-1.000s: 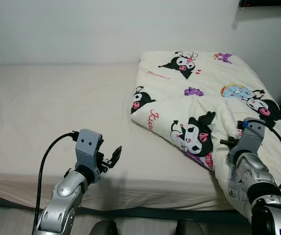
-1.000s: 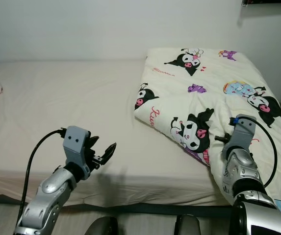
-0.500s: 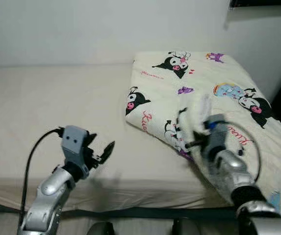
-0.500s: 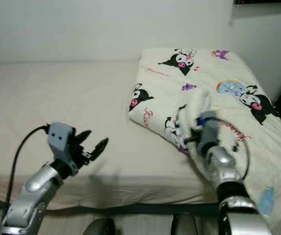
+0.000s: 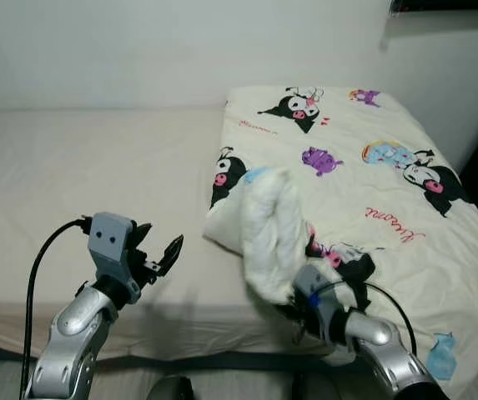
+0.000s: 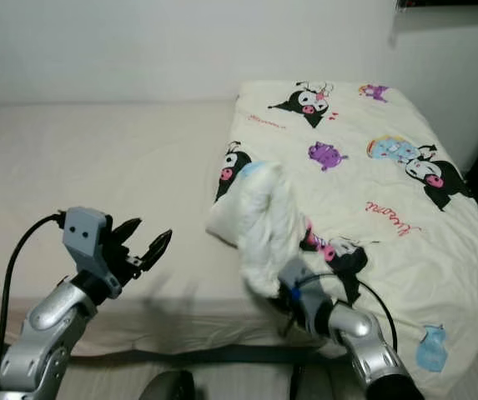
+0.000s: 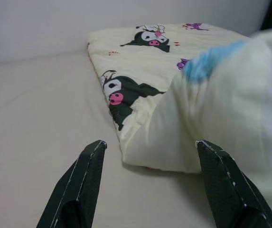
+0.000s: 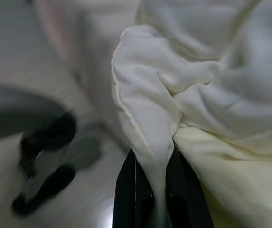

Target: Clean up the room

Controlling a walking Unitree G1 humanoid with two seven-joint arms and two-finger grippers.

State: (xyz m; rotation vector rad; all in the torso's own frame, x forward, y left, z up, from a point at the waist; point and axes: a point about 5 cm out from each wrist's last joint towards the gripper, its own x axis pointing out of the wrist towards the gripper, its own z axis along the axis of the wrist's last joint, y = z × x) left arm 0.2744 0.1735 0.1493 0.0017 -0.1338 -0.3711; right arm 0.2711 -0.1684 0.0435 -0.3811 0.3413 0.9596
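on the bed (image 5: pixel 72 175), right half: printed duvet (image 5: pixel 372 192), long axis running 12 to 6. right gripper (image 8: pixel 150 190), at 5 o'clock near the front edge, clamped on a bunched fold. left gripper (image 5: pixel 157 260), fingers apart, hovers at 8 o'clock; duvet edge lies toward its 2 o'clock.

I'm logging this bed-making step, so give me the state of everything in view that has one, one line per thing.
Cartoon-print blanket: spread over the bed's right side, near corner bunched and lifted.
Right gripper: fingers shut on a fold of the blanket, low at the bed's front edge.
Left gripper: fingers open, holding nothing, above the bare sheet.
Mattress sheet: uncovered on the left side, lying flat.
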